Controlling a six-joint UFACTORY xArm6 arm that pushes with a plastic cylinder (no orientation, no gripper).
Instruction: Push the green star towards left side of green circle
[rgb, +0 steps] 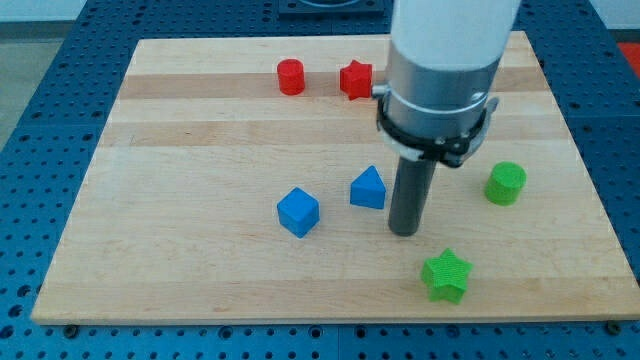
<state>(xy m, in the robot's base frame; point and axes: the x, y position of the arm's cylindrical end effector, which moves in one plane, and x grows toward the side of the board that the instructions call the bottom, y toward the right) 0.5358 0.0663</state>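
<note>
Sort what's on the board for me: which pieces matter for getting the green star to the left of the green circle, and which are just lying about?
In the job:
green star, near the view's bottom
green circle, at the view's right
my tip, above and left of the star, not touching it

Just lying about:
blue cube
blue triangular block, left of my tip
red cylinder
red star

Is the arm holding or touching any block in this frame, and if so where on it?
Nothing is held. My tip rests on the board, apart from every block: right of the blue triangle, above-left of the green star.
</note>
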